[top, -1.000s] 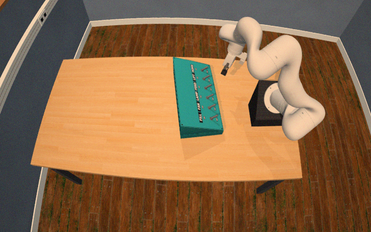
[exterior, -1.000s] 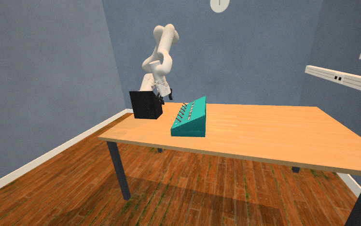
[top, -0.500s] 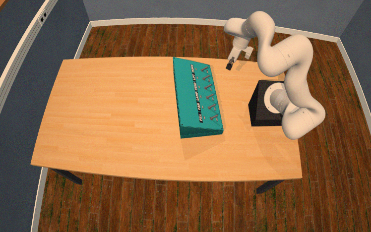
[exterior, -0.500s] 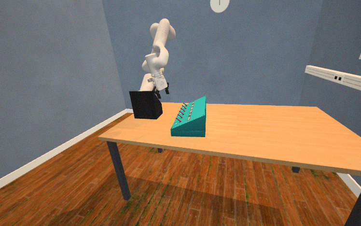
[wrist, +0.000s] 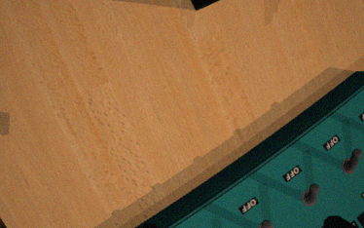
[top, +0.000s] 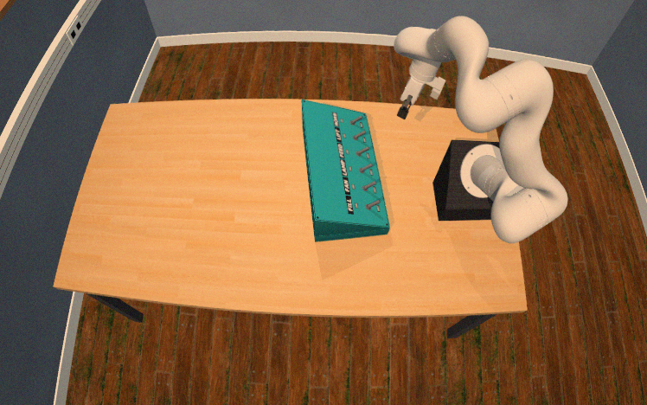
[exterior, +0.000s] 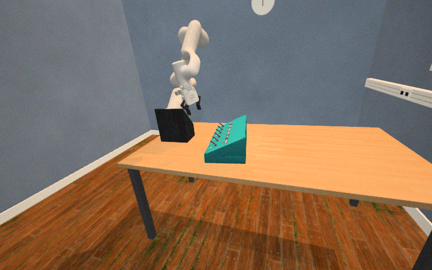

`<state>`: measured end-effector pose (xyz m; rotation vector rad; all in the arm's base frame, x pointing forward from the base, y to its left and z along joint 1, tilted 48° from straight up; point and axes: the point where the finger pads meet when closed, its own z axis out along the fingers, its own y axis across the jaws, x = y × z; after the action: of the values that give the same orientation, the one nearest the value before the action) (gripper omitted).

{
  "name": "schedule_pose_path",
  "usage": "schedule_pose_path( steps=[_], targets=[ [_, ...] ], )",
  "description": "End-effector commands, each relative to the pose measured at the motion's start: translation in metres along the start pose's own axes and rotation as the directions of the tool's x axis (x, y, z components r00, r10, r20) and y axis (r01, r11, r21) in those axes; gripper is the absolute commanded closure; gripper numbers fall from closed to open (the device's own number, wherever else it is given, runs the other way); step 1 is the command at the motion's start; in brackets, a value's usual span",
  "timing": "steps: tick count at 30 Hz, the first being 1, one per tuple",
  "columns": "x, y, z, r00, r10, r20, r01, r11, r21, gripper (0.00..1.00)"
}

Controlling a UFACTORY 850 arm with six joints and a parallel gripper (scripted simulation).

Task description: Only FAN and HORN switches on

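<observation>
The teal sloped console (top: 343, 167) lies on the wooden table, with a row of several toggle switches along its low edge. Its labels run FILL, FAN, LAMP, FEED, LIFT, HORN. The FAN lever (top: 369, 187) is near the front end and the HORN lever (top: 355, 120) is at the far end. My gripper (top: 419, 98) is open and empty. It hangs above the table beyond the console's HORN end, apart from it, and also shows in the exterior view (exterior: 192, 108). The wrist view shows the console's low edge (wrist: 292, 185), OFF labels and three levers (wrist: 310, 194). I cannot tell which way each lever is set.
The arm's black base block (top: 463, 181) stands on the table right of the console, close to its switch side. The table's far edge runs just behind the gripper. The wide left part of the table (top: 190, 200) lies beyond the console's tall back.
</observation>
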<state>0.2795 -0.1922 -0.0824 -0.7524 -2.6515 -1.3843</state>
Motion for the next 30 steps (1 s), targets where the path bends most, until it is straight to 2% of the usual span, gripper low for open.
schedule_pose_path(
  steps=[1,3,5,7,8,9,10,12,13,15,16,17,18,20,21,22,23,25,26,30],
  targets=[
    [-0.001,0.007,0.001,1.000,-0.014,0.006,0.014,1.000,-0.003,0.00],
    [0.000,0.030,0.006,0.998,-0.054,0.020,0.054,0.998,-0.014,0.00],
    [0.002,0.066,0.015,0.991,-0.122,0.046,0.123,0.992,-0.029,0.00],
    [0.002,0.066,0.015,0.991,-0.122,0.046,0.123,0.992,-0.029,0.00],
    [0.005,0.089,0.021,0.984,-0.164,0.065,0.167,0.985,-0.034,0.00],
    [0.005,0.089,0.021,0.984,-0.164,0.065,0.167,0.985,-0.034,0.00],
    [0.009,0.112,0.028,0.974,-0.211,0.086,0.214,0.976,-0.037,0.00],
    [0.009,0.112,0.028,0.974,-0.211,0.086,0.214,0.976,-0.037,0.00],
    [0.015,0.136,0.036,0.960,-0.259,0.110,0.264,0.964,-0.036,0.00],
    [0.015,0.136,0.036,0.960,-0.259,0.110,0.264,0.964,-0.036,0.00],
    [0.022,0.159,0.043,0.942,-0.308,0.134,0.314,0.949,-0.030,0.00],
    [0.022,0.159,0.043,0.942,-0.308,0.134,0.314,0.949,-0.030,0.00],
    [0.030,0.179,0.051,0.922,-0.355,0.157,0.362,0.932,-0.020,0.00],
    [0.030,0.179,0.051,0.922,-0.355,0.157,0.362,0.932,-0.020,0.00],
    [0.039,0.197,0.057,0.900,-0.399,0.178,0.407,0.914,-0.007,0.00],
    [0.039,0.197,0.057,0.900,-0.399,0.178,0.407,0.914,-0.007,0.00],
    [0.048,0.212,0.063,0.877,-0.439,0.196,0.446,0.895,0.008,0.00],
    [0.048,0.212,0.063,0.877,-0.439,0.196,0.446,0.895,0.008,0.00],
    [0.056,0.224,0.068,0.856,-0.473,0.210,0.479,0.878,0.024,0.00],
    [0.069,0.239,0.075,0.822,-0.521,0.229,0.524,0.850,0.051,0.00]
  ],
)
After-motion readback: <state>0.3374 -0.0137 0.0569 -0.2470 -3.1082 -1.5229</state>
